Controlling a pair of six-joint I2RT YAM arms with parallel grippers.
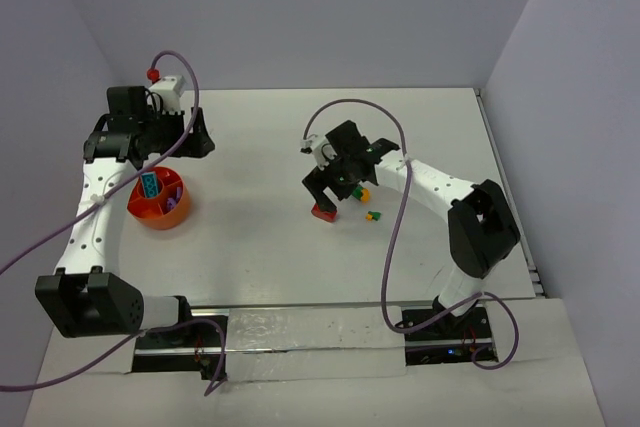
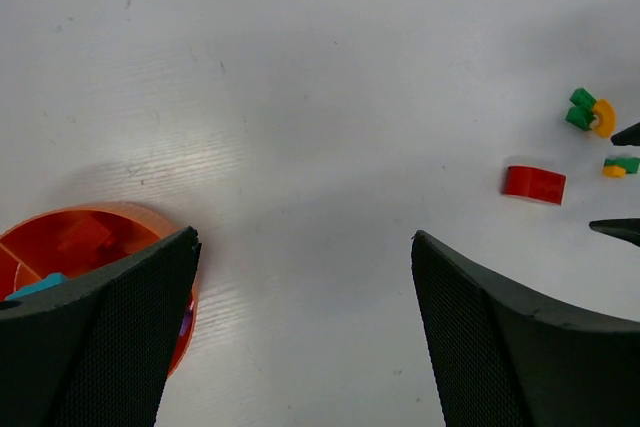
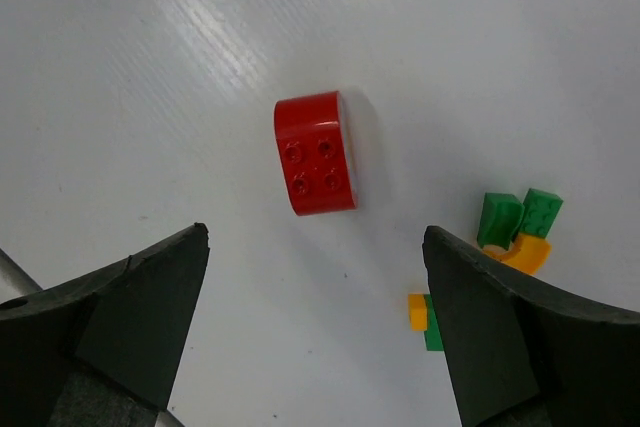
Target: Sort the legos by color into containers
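The orange bowl (image 1: 160,209) stands at the left of the table, holding a teal brick (image 1: 150,185) and a purple one (image 1: 172,204). My left gripper (image 1: 200,135) hovers open just behind the bowl, nothing between its fingers. In the left wrist view the gripper (image 2: 304,237) is empty, with the bowl (image 2: 100,222) at lower left. A red brick (image 1: 325,212) lies on the table in the middle. My right gripper (image 1: 333,197) hangs open directly over it; in the right wrist view the brick (image 3: 315,154) sits just ahead of the open gripper (image 3: 316,235).
Green and orange-yellow pieces (image 3: 520,222) lie clustered right of the red brick, and a small orange and green piece (image 3: 422,315) lies beside the right fingertip. Both groups (image 1: 370,204) lie just right of my right gripper. White walls enclose the table.
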